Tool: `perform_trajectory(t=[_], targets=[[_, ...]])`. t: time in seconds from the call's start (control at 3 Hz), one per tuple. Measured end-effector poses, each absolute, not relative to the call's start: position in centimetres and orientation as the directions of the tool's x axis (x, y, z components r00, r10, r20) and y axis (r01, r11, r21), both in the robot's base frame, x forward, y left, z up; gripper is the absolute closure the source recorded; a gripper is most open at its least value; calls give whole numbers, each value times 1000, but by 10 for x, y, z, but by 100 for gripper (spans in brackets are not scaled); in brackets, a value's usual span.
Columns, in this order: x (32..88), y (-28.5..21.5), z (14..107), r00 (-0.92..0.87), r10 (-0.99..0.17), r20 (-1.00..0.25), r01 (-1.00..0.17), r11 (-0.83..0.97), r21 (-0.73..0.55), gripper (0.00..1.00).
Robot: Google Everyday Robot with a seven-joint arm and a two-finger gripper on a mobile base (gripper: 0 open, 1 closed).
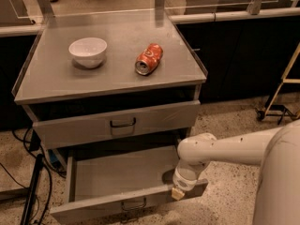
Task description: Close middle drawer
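Note:
The middle drawer [93, 207] is a wide shallow grey steel drawer. It is pulled far out of the cabinet, with a bare floor and a small metal loop handle [133, 204] on its low front. My gripper [178, 192] points down at the drawer's front right corner, touching or just above the front edge. My white arm [225, 146] reaches in from the right. The lowest drawer is out of view.
The taller top drawer [117, 125] with a dark handle stands slightly out above. A white bowl [88, 51] and a red can [149, 58] lying on its side rest on the cabinet top. Cables [33, 191] run down the left side. A yellow stand [281, 93] is at the right.

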State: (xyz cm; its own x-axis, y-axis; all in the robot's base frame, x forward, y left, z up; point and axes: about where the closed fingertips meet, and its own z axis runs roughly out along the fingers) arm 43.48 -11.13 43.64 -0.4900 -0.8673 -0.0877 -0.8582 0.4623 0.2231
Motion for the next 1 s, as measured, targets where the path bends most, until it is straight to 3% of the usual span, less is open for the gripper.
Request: perform_trajectory(t=[0.33,1.0], targets=[[447,-104,439,-486,-869,-97,-863,460,208,96],[447,-104,439,-486,-869,-97,-863,460,208,50]])
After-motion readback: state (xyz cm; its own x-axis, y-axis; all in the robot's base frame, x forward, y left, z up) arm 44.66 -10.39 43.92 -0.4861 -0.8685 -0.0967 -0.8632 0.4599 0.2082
